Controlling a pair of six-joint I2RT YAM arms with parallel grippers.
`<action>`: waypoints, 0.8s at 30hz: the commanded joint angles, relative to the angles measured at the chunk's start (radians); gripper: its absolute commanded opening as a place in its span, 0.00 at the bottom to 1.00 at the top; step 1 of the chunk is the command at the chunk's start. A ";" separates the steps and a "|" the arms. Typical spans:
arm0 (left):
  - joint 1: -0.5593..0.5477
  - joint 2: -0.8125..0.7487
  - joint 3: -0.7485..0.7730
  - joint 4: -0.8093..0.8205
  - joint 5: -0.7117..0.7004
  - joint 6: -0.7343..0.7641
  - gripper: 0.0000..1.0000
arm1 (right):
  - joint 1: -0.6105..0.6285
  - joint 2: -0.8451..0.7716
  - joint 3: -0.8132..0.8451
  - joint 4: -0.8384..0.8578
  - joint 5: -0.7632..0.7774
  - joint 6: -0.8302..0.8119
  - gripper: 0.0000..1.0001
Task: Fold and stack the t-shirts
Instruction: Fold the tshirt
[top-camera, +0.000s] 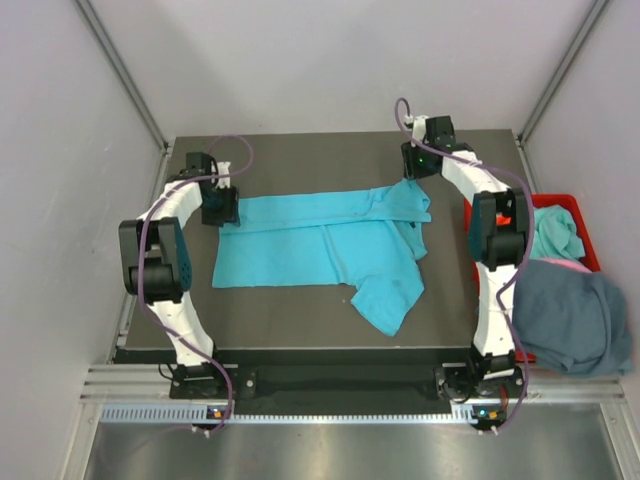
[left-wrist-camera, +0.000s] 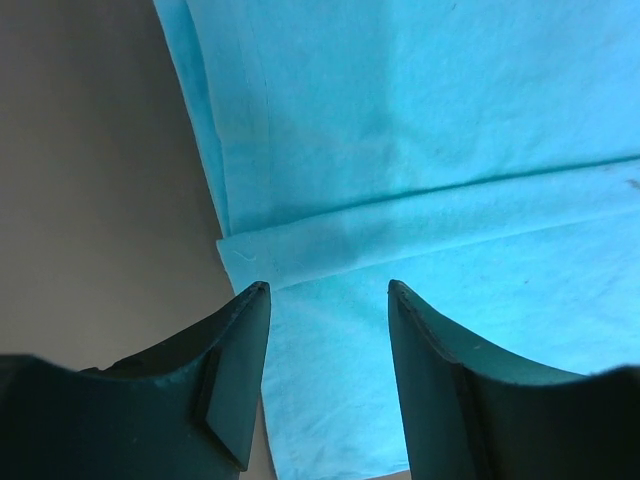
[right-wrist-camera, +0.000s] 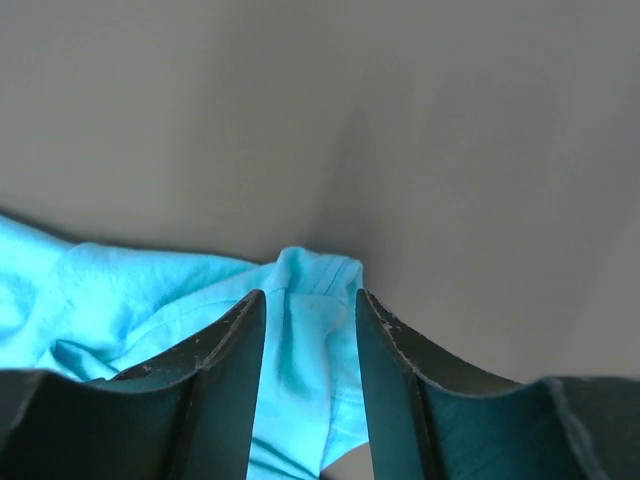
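A turquoise t-shirt lies spread across the middle of the dark table. Its length runs from 9 o'clock to 3 o'clock, and its far long edge is folded in over the body. One sleeve sticks out loosely toward 5 o'clock, and the collar end bunches up near 2 o'clock.

The left gripper sits at the shirt's 9 o'clock edge. In the left wrist view it hangs just over the hem, where the folded layer's corner shows. Its dark fingers are spread apart with flat cloth visible in the gap, and nothing is pinched.

The right gripper is at the shirt's 1 o'clock corner, near the table's far edge. Seen from its own wrist, it straddles a small rumpled tip of turquoise cloth. Its fingers are parted moderately on either side of the tip and are not closed on it.

Off the table at 3 o'clock stands a red bin. A slate blue-grey t-shirt is draped over its near end. A second turquoise garment is crumpled inside, with a sliver of pinkish cloth between the two.
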 joint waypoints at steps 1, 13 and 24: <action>0.006 0.005 -0.012 0.034 0.022 -0.008 0.55 | -0.005 0.017 0.072 -0.005 0.017 -0.009 0.41; 0.006 0.009 -0.007 0.030 0.022 -0.013 0.55 | -0.005 0.017 0.055 -0.013 0.010 0.005 0.36; 0.006 -0.003 -0.012 0.031 0.008 -0.010 0.55 | -0.005 0.062 0.084 -0.039 -0.005 0.016 0.14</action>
